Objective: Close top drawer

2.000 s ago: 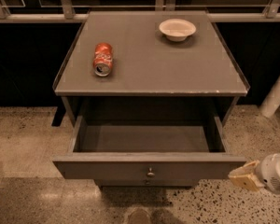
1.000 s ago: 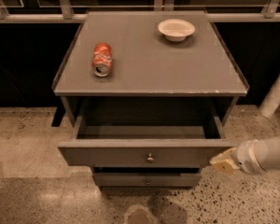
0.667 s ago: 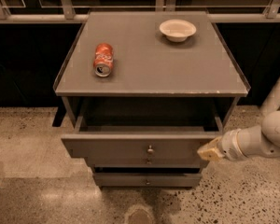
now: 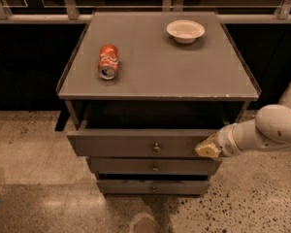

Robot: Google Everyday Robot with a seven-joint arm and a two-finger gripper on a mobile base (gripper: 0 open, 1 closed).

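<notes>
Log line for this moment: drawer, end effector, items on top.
top drawer: partly open | end effector: at drawer front's right end | cabinet top: can on its side, bowl upright | task: not done

Can (image 4: 108,61) left, bowl (image 4: 185,31) back-right on cabinet top (image 4: 160,74), gripper (image 4: 206,148) at right end of top drawer (image 4: 131,143)

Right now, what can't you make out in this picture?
- Top drawer inside: camera view, shadowed under the tabletop.
- Arm behind the gripper, which sits at the drawer front's right end: camera view, cut off by right edge.
- Can label: camera view, too small to read.
</notes>
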